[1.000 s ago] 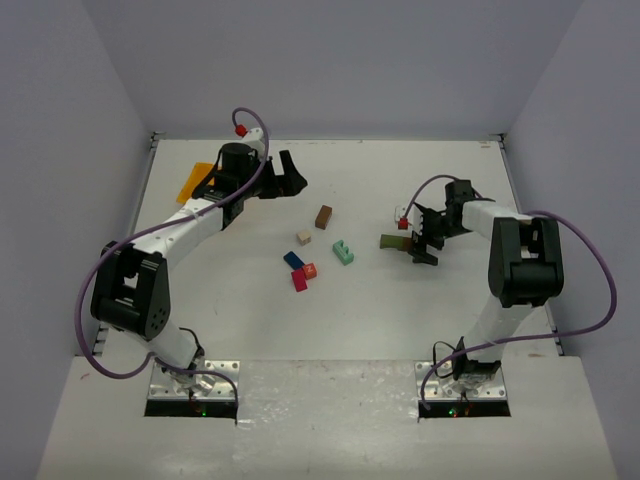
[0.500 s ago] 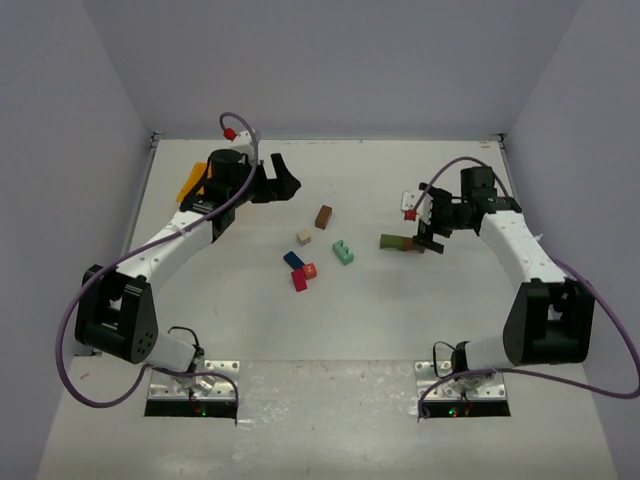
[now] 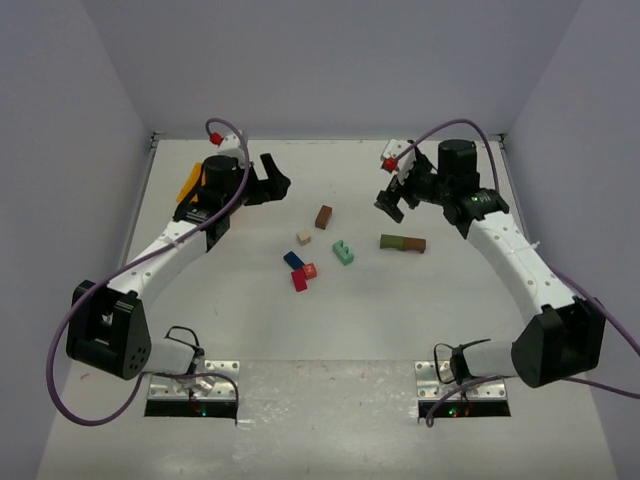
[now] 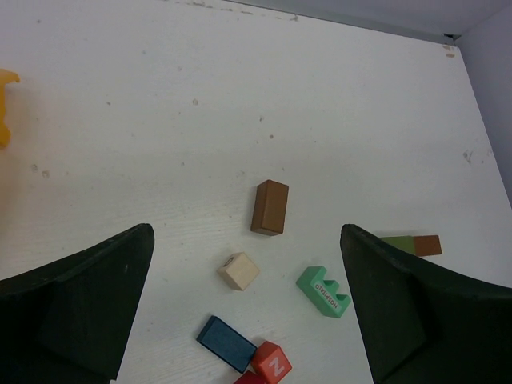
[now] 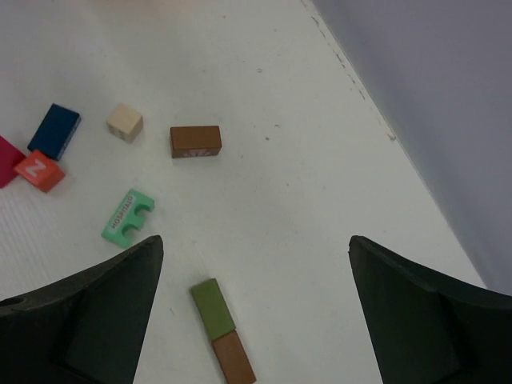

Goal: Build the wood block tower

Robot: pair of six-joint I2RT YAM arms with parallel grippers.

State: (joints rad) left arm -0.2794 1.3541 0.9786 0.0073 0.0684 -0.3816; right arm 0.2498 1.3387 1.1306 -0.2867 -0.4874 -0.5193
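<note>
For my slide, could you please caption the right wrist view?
Right gripper open, hovering near the olive-brown bar; other blocks scattered beyond.

a yellow-orange tray (image 3: 188, 184) lies far left on the white table (image 3: 400, 310)

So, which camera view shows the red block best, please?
The top external view: the red block is whole there, though small. The left wrist view catches only a sliver at its bottom edge; the right wrist view crops it at the left.
</note>
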